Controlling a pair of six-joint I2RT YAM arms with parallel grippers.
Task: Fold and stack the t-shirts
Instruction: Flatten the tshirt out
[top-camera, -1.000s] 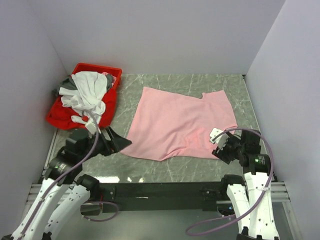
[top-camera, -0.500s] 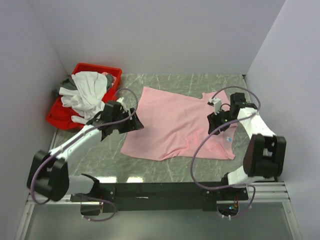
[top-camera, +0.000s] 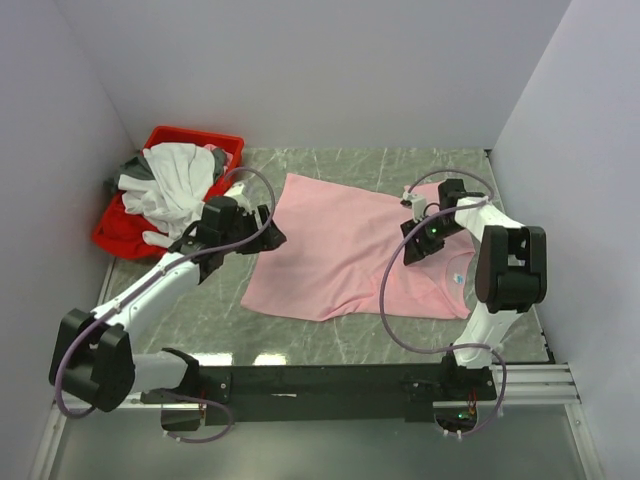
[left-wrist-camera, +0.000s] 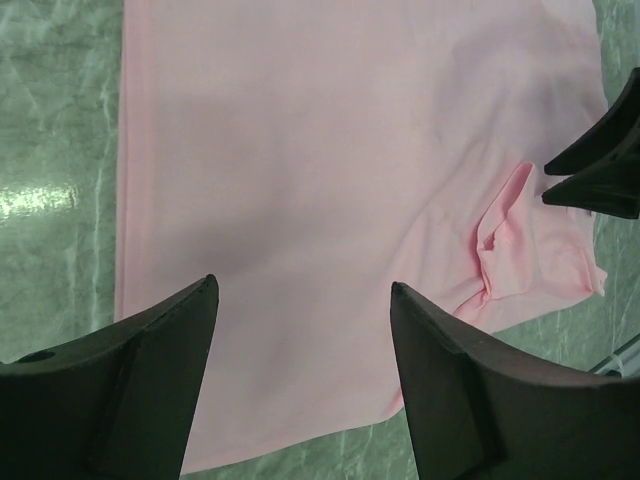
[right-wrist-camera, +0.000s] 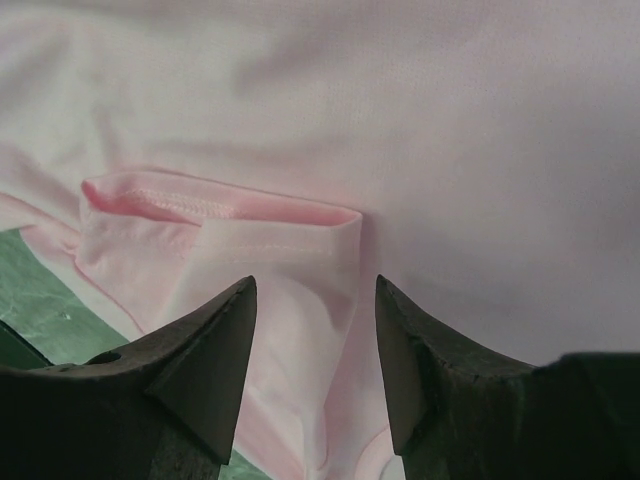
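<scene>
So far, nothing has been folded: the pink t-shirt (top-camera: 340, 250) lies spread on the table (top-camera: 330, 335), just right of the red bin (top-camera: 228, 146), where the white and grey t-shirts (top-camera: 172, 185) are heaped. The left pincer (top-camera: 264, 238) at the shirt's bin-side edge and the right pincer (top-camera: 412, 250) at its far side are held released, nothing grasped. No stack has been started.
</scene>
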